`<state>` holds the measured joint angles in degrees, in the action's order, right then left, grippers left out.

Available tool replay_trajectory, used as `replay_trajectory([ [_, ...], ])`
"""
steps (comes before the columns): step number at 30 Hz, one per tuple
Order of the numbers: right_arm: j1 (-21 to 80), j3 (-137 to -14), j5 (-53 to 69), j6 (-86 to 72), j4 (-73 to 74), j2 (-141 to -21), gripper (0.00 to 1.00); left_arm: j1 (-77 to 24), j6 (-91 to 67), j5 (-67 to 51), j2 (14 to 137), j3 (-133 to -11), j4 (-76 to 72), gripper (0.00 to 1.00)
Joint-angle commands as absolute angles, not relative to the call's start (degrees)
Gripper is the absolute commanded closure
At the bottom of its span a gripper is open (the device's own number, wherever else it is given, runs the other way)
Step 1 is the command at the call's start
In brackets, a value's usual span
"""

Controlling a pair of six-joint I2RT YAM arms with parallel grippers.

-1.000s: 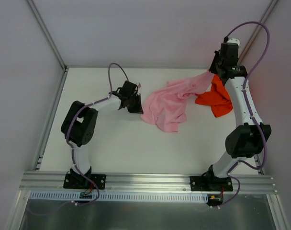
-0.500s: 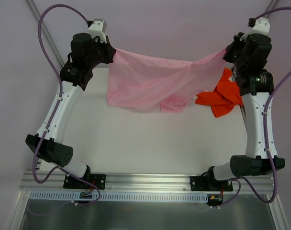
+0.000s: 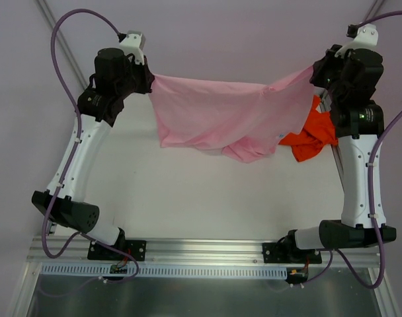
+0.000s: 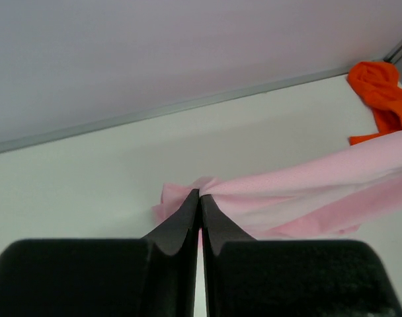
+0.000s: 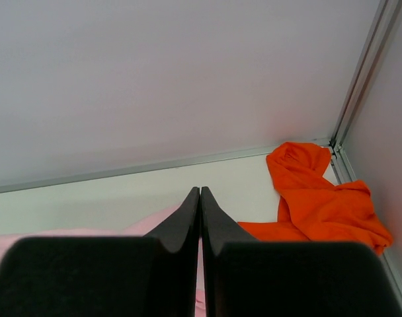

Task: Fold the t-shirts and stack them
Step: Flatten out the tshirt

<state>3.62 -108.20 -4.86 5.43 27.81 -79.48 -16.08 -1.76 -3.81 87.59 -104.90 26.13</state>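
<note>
The light pink t-shirt (image 3: 221,115) hangs stretched in the air between both raised grippers, its lower edge sagging toward the table. My left gripper (image 3: 150,78) is shut on its left corner; the cloth bunches at the fingertips in the left wrist view (image 4: 200,193), where the pink t-shirt (image 4: 307,191) trails right. My right gripper (image 3: 312,71) is shut on the right corner; pink cloth (image 5: 102,232) shows below its closed fingers (image 5: 200,191). The bright orange t-shirt (image 3: 311,135) lies crumpled at the back right of the table, also seen in both wrist views (image 5: 320,198) (image 4: 385,99).
The white table (image 3: 188,198) is bounded by a metal rail (image 3: 201,249) at the front and grey walls at the back and sides. The right wall post (image 5: 360,72) stands close to the orange shirt.
Both arms rose from the table with the pink shirt, spreading it wide between them. In the last half second the shirt shifted slightly right and hangs lower in the middle.
</note>
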Motion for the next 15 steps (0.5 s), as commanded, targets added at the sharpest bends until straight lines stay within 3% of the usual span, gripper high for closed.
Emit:
replay_trajectory([
  [1, 3.3, -108.8, -1.9, 6.6, 28.4, -76.8, 0.99, -15.9, -9.9, -2.7, 82.4, -108.6, 33.4, 1.00],
  [3, 3.3, -108.4, -1.8, 6.8, 29.6, -76.6, 0.99, -15.9, -15.4, -2.8, 80.9, -107.9, 37.3, 1.00],
  [6, 3.3, -104.8, -3.3, 7.0, 29.8, -76.7, 0.99, -16.1, -26.0, -10.1, 78.1, -94.7, 39.6, 1.00],
  [10, 3.3, -98.0, -1.9, 6.2, 28.7, -78.6, 0.99, -16.4, -31.2, -15.3, 76.1, -77.0, 32.4, 1.00],
  [15, 3.3, -97.8, 2.1, 4.6, 28.7, -84.0, 0.99, -16.4, -35.2, -14.5, 79.1, -63.8, 22.3, 1.00],
])
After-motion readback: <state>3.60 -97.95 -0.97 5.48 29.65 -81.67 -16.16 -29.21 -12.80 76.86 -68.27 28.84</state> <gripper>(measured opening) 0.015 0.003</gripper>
